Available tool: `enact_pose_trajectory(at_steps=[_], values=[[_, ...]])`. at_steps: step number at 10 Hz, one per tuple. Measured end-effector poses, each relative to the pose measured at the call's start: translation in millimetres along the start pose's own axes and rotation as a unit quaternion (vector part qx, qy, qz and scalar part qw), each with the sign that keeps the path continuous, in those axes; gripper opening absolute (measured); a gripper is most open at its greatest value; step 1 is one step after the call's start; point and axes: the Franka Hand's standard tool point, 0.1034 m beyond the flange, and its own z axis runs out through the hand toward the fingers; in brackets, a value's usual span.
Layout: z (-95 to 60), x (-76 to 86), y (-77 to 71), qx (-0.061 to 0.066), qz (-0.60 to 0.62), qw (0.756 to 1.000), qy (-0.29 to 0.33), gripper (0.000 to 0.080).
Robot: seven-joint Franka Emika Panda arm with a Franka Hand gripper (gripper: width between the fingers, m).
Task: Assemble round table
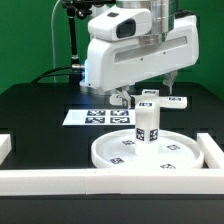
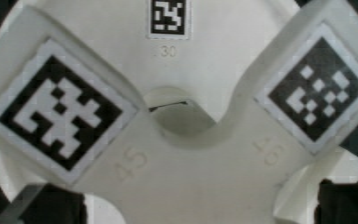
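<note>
The large round disc [image 1: 120, 152] lies flat on the black table near the front. The short cylinder leg [image 1: 147, 127] stands upright on its middle. The cross-shaped base [image 1: 165, 100] sits on top of the leg. My gripper [image 1: 152, 92] comes down from above and is open. In the wrist view the base [image 2: 194, 150] fills the frame with its tags. The dark fingertips [image 2: 30, 205] show on either side of it. The leg is hidden under the base in that view.
The marker board [image 1: 98, 117] lies flat behind the disc toward the exterior view's left. White border rails run along the front [image 1: 110, 182], the left [image 1: 4, 148] and the right [image 1: 212, 150], close to the disc.
</note>
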Motion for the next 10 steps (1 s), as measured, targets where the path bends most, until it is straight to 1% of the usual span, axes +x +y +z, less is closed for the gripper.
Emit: enact_pose_trajectory(at_steps=[1, 3, 7, 8, 9, 10], values=[[0.2, 0.0, 0.0, 0.000, -0.002, 1.000, 0.000, 0.0649], [-0.4, 0.3, 0.2, 0.000, -0.014, 1.000, 0.000, 0.0435], [-0.4, 0.6, -0.2, 0.001, 0.018, 1.000, 0.001, 0.0435], [-0.8, 0.7, -0.4, 0.008, 0.083, 0.996, 0.004, 0.0435], [-0.5, -0.7, 1.6, 0.023, 0.151, 0.988, 0.012, 0.0435], [-0.6, -1.6, 2.8, 0.031, 0.196, 0.980, 0.021, 0.0435]])
